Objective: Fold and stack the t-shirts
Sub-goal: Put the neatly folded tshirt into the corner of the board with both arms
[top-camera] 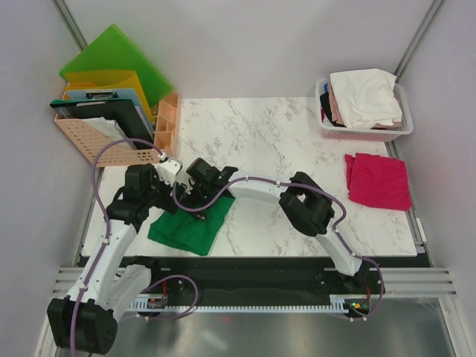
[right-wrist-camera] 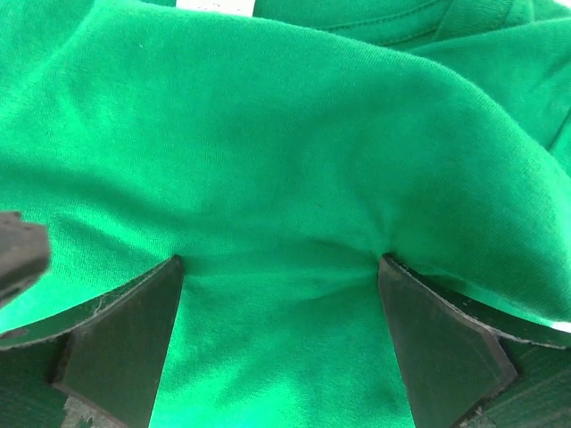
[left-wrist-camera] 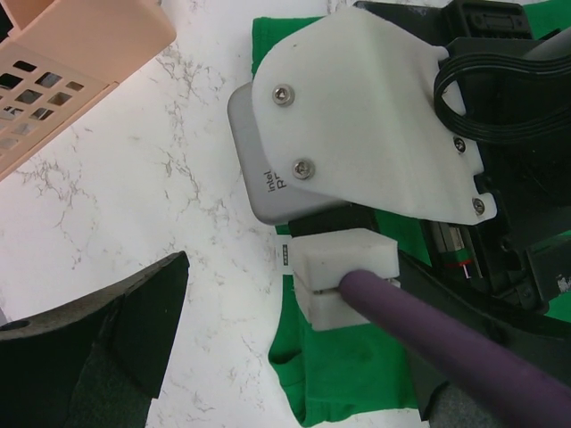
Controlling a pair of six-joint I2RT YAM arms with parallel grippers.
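Observation:
A deep green t-shirt (top-camera: 186,232) lies partly folded near the table's front left. My right gripper (top-camera: 198,208) points down onto it. In the right wrist view its jaws (right-wrist-camera: 278,267) stand wide open, both tips dimpling the green cloth (right-wrist-camera: 285,134). My left gripper (top-camera: 173,195) hovers open just left of it, above the shirt's left edge (left-wrist-camera: 357,379). One dark finger (left-wrist-camera: 98,339) shows over bare marble; the other is partly covered by the purple cable. A magenta-red t-shirt (top-camera: 378,181) lies folded at the right. White and pale t-shirts (top-camera: 364,95) fill a basket.
The pink-and-white basket (top-camera: 366,134) stands at the back right corner. A peach file rack (top-camera: 111,137) with coloured folders and a small peach box (top-camera: 166,123) sit at the back left. A purple cable (left-wrist-camera: 446,339) crosses the left wrist view.

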